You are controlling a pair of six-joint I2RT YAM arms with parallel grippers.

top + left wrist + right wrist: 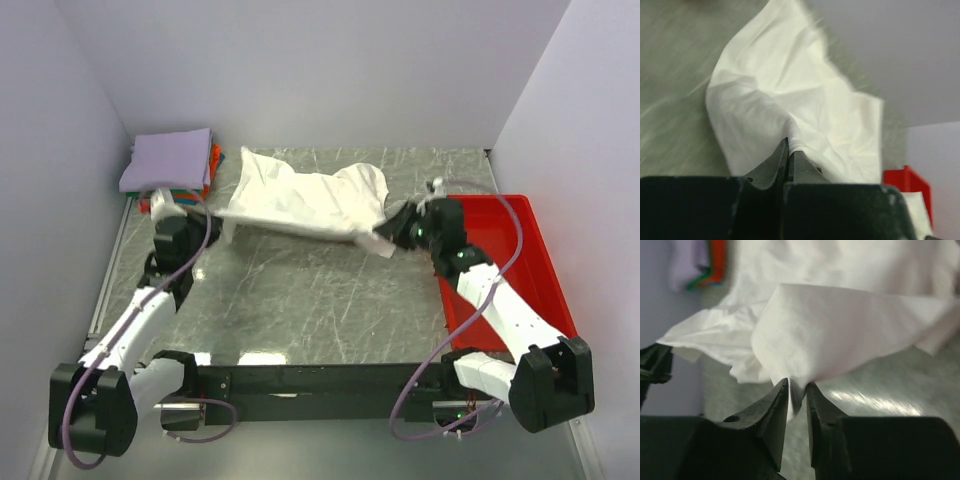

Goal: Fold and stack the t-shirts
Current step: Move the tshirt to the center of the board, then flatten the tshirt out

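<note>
Pinching the upper-centre white t-shirt (300, 200) with the left fingers (771, 166) pressed together; straddling its hanging fold with the right fingers (772, 407) slightly spread.

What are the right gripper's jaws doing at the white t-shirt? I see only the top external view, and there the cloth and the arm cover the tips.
Observer: In the right wrist view, the right gripper has its jaws parted. A fold of the white t-shirt hangs loosely in the gap between them.
Operator: And the left side? From above I can only see the arm close to the corner of the cloth.
Observer: In the left wrist view, the left gripper has its jaws shut, with a bunched edge of the shirt pinched between them.
</note>
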